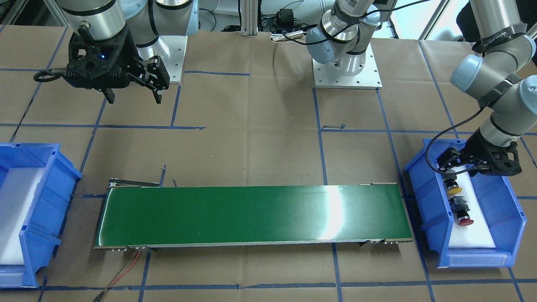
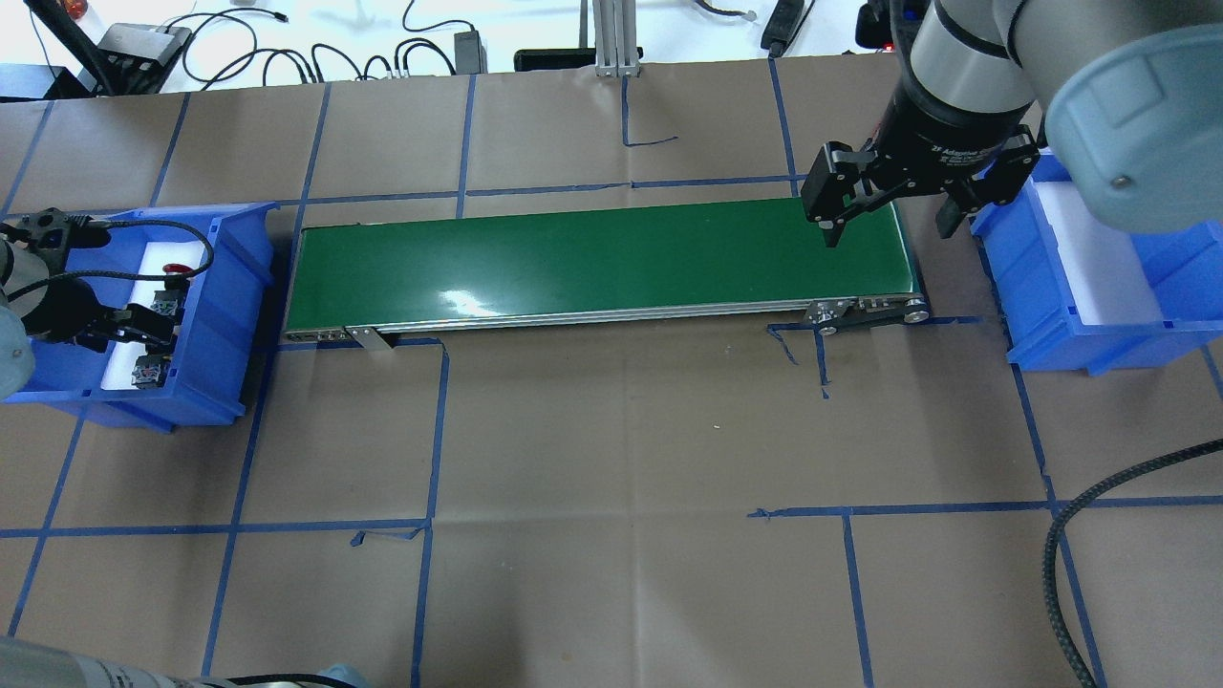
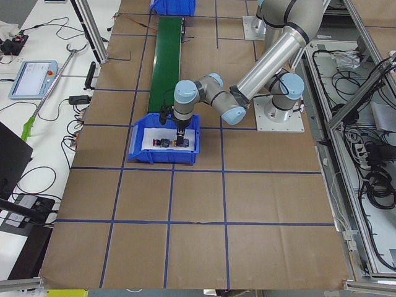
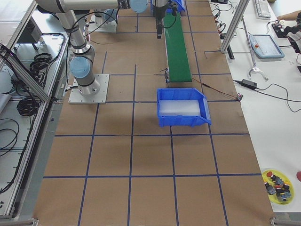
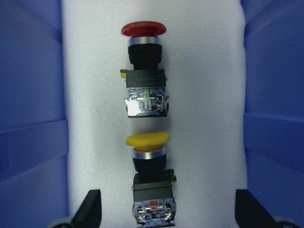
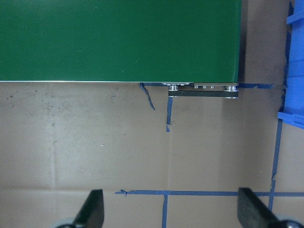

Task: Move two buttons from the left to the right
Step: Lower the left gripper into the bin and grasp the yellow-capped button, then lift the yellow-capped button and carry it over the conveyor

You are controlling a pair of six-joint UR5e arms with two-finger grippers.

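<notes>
Two buttons lie on white foam in the blue bin on my left. The red-capped button lies farther out, and the yellow-capped button lies in line behind it. Both also show in the front view: the red one and the yellow one. My left gripper is open, coming down, with its fingers still well above the yellow button, not touching it. My right gripper is open and empty, hovering over the bare table beside the right end of the green conveyor belt.
A second blue bin with a white foam floor stands past the belt's right end. The belt's metal end bracket and blue tape lines show on the brown paper table. A yellow dish with spare parts sits on a side table.
</notes>
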